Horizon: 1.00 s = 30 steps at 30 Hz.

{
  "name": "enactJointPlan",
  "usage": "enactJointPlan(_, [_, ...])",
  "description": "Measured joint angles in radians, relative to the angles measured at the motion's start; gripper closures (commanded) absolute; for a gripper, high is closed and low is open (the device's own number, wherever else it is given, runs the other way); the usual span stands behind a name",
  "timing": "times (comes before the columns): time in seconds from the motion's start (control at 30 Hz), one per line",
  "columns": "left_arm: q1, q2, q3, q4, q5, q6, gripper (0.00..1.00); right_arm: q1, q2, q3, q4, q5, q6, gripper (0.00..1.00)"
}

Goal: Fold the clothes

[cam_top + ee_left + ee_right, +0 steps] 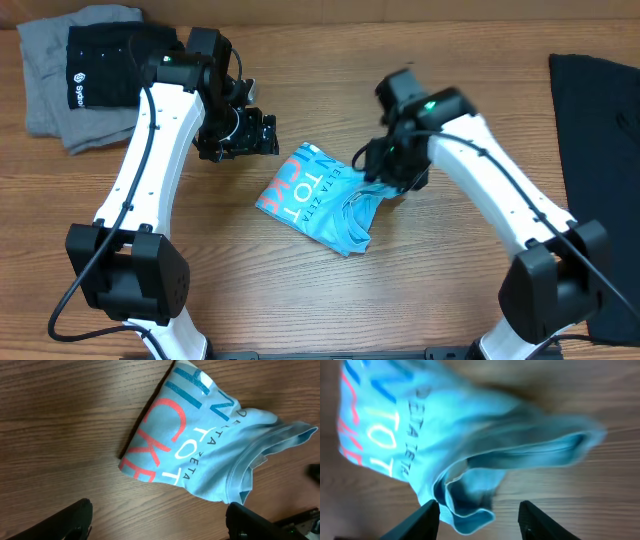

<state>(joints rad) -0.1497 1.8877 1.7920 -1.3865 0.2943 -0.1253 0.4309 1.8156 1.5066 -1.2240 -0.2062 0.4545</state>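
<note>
Wood-grain table (320,60) fills the overhead view. A large black garment (600,150) lies spread along the right edge. In the upper left corner is a crumpled grey garment (45,80), with a smaller folded black garment (105,65) bearing a white logo on top of it. The light blue T-shirt (315,195) lies bunched at the centre of the frame, its pink and white lettering facing up and its collar end toward the right. The left gripper (262,135) hovers just up-left of the shirt, apart from it, with its jaws spread wide and empty. The right gripper (378,183) is at the shirt's right end. Its jaws are parted, with nothing between the fingers (427,516).
</note>
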Motion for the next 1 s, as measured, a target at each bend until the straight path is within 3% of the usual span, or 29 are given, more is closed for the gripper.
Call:
enactJointPlan(0.27, [0.000,0.000,0.000,0.003,0.000,0.000,0.12,0.020,0.011,-0.178,0.159,-0.122,0.017,0.46])
enactJointPlan(0.57, [0.000,0.000,0.000,0.003,0.000,0.000,0.12,0.021,0.011,-0.227,0.249,-0.172,0.035,0.47])
enactJointPlan(0.77, [0.000,0.000,0.000,0.004,0.000,0.000,0.11,0.021,0.011,-0.240,0.248,-0.179,0.040,0.68])
enactJointPlan(0.9, [0.000,0.000,0.000,0.003,0.000,0.000,0.11,0.020,0.014,-0.242,0.253,-0.179,0.039,0.96])
enactJointPlan(1.0, [0.000,0.000,0.000,0.003,0.000,0.000,0.11,0.021,0.016,-0.247,0.243,-0.172,0.054,0.96])
